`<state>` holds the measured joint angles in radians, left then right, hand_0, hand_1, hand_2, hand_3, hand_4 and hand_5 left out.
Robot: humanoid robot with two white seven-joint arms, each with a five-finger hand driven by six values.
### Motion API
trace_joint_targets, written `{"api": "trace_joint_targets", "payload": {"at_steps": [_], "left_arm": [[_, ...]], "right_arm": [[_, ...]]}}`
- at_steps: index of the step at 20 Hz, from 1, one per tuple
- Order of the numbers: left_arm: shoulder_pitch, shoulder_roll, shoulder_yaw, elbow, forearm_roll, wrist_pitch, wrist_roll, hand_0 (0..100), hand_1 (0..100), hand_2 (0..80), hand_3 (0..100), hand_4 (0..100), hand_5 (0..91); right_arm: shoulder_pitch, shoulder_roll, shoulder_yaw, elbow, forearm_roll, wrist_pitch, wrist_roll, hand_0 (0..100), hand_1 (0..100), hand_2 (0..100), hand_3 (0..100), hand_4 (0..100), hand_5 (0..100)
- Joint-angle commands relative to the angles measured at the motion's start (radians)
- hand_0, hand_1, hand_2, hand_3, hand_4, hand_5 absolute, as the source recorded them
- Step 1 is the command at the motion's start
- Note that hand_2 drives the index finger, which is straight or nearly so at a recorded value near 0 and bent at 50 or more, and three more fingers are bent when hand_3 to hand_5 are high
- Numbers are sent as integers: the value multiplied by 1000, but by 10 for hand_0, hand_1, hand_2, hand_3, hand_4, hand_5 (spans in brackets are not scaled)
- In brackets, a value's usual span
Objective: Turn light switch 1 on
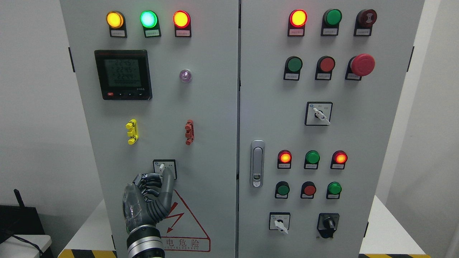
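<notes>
The left hand (148,200) rises from the bottom edge of the left cabinet door (200,107), its fingers (167,182) partly curled with one extended up against the rotary switch (164,167). That switch sits low on the door, just above the red-edged warning triangle (186,225); whether it is actually gripped cannot be told.

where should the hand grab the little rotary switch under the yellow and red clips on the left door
On the switch's white lever, pinched across its flat sides from the front. It sticks out from the square plate, the only raised part. The left hand is already there from below.
</notes>
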<state>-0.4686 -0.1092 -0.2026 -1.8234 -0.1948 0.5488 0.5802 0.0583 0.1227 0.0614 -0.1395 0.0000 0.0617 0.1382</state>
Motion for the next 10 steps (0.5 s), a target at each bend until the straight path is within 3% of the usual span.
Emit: {"api": "trace_joint_targets", "payload": {"at_steps": [1,10], "left_arm": [[-5,0,-3,1,0,0,0,303,434,529,715,802,848],[-5,5,-9,1,-3,2,-2,323,417,533,717,803,849]], "right_arm": [[0,0,0,0,-17,0,0,120,389,0,0,0,0],[0,0,0,0,-17,0,0,120,389,0,0,0,0]]}}
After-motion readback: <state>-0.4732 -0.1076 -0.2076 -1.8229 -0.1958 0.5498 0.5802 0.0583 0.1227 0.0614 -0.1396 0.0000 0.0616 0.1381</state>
